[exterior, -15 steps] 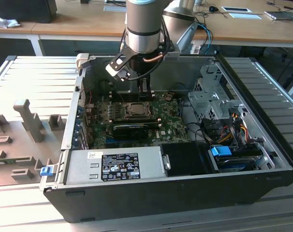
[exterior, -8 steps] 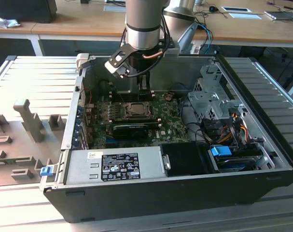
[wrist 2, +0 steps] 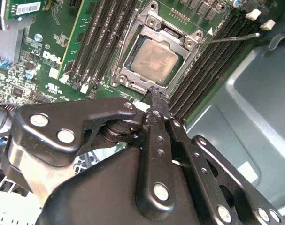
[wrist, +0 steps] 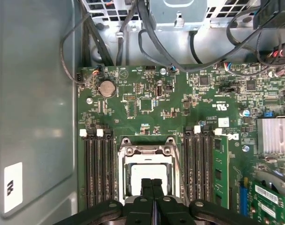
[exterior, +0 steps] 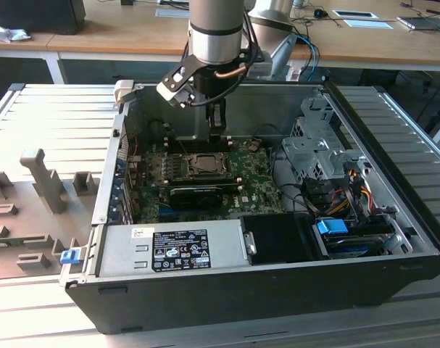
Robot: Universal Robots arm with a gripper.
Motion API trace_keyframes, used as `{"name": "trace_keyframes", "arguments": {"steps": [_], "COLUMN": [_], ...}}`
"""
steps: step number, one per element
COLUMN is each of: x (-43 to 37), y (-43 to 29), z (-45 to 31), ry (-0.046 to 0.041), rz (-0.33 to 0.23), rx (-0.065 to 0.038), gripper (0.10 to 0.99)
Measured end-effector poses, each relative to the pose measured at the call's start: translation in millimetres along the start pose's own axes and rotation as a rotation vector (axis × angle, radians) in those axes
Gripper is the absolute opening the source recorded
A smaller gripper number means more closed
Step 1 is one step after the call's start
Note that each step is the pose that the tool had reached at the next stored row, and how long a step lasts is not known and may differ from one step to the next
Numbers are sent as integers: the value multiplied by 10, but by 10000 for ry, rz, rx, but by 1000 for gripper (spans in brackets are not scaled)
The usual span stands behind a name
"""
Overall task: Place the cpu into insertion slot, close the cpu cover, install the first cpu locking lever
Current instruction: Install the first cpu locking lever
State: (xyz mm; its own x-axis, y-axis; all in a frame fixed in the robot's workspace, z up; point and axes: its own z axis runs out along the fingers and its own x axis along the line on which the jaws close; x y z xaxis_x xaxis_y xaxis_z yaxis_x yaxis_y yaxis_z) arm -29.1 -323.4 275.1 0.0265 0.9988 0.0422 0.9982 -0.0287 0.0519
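I see the jaws pressed together with nothing between them, tips just above the socket's edge. The cpu (wrist 2: 154, 61) sits in its slot on the motherboard (wrist: 147, 93), the cpu cover (wrist: 145, 151) lying flat around it

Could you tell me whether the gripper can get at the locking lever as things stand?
Probably yes: the gripper sits by the socket's edge, and the locking lever juts out free across the memory slots, nothing covering it.

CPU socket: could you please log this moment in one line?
small silver-grey square cpu: seated | dark-grey metal cpu cover: down around it | gripper: shut, tips beside the cover's edge
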Motion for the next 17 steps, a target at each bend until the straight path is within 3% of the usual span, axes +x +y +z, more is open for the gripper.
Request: {"name": "trace_keyframes", "arguments": {"steps": [1, 3, 4, 6, 8, 17], "x": [1, 7, 7, 7, 7, 7], "y": [1, 8, 9, 9, 9, 9], "z": [-22, -154, -164, -165, -165, -164], "ry": [0, 0, -2, 17, 60, 91], "rz": [0, -1, -15, -483, -1306, -1883], "rx": [0, 0, -1, 20, 54, 78], "gripper": [106, 106, 106, 106, 106, 106]}}
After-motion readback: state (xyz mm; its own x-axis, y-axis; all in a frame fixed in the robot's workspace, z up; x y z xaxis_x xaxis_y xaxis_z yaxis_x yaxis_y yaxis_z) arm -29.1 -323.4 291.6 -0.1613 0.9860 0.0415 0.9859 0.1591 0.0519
